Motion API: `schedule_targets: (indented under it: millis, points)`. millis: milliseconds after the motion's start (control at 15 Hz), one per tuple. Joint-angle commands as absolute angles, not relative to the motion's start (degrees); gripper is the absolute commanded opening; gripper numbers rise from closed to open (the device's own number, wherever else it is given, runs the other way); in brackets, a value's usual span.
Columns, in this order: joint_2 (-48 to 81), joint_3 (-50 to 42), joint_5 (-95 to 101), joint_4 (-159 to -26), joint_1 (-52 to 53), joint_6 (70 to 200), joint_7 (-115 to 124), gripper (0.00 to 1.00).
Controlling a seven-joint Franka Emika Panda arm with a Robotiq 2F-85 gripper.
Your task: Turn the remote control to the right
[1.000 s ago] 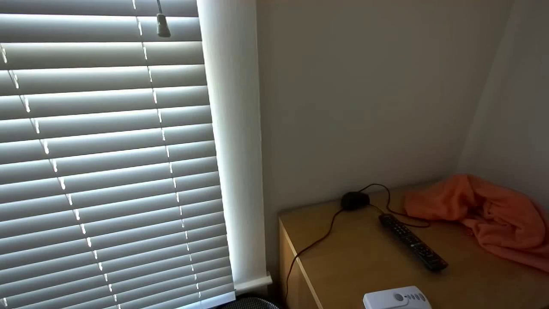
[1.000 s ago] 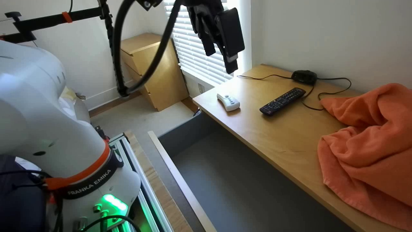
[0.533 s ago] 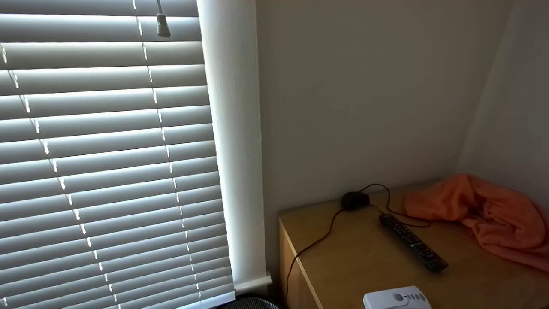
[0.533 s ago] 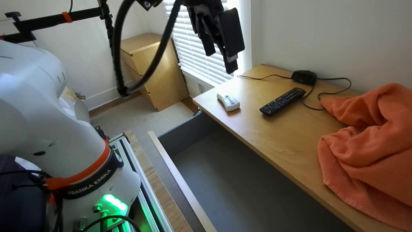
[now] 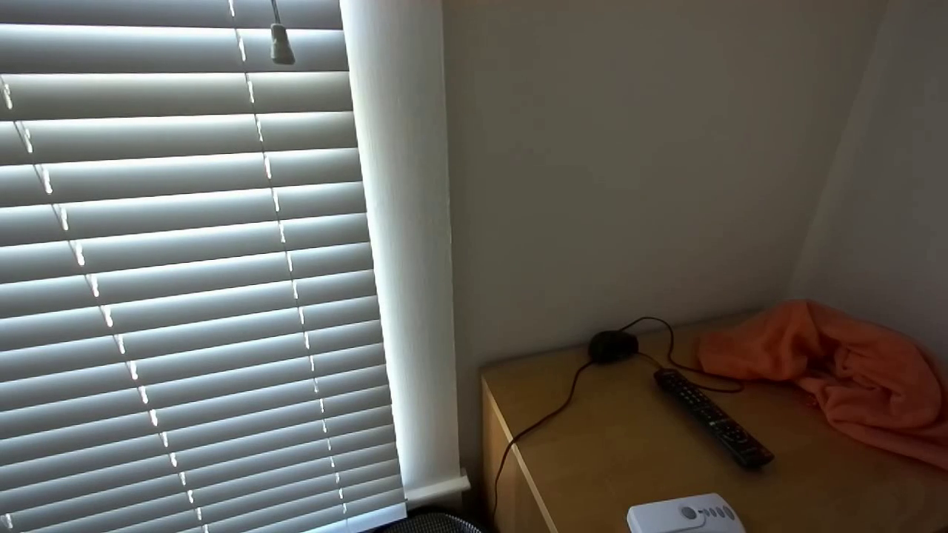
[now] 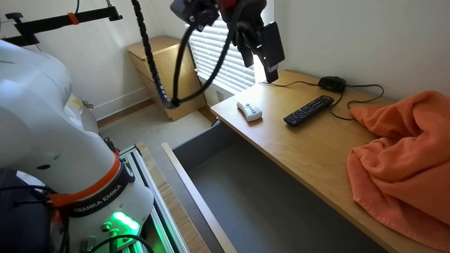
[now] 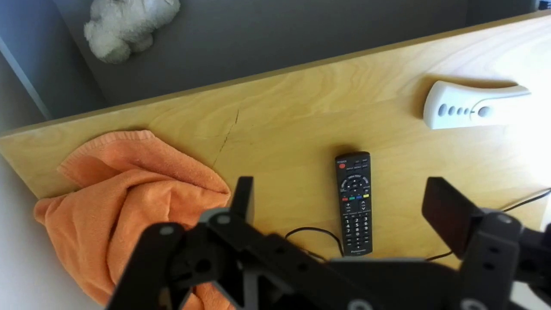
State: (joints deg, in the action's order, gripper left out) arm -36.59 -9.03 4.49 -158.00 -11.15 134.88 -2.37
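Room either side of remote control (image 7: 354,204), cable (image 7: 311,228) near one end.

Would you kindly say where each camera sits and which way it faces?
An exterior view, beside the arm, looks down along the dresser; arm and gripper show.
An exterior view, above dresser height, faces the blinds and wall; no arm or gripper shows.
The wrist view, at the arm's end, looks down past the fingers at remote and towel.
Both exterior views share blinds, remote and towel.
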Motion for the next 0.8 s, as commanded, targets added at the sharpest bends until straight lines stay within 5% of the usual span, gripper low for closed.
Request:
schedule_targets:
  millis: [0, 733]
  points:
    - [-27.81, -7.61, 3.22, -157.46, -9.5, 142.39, -0.63, 1.0]
    - [-21.06, -6.53, 3.76, -155.95, -9.05, 146.4, -0.21, 1.0]
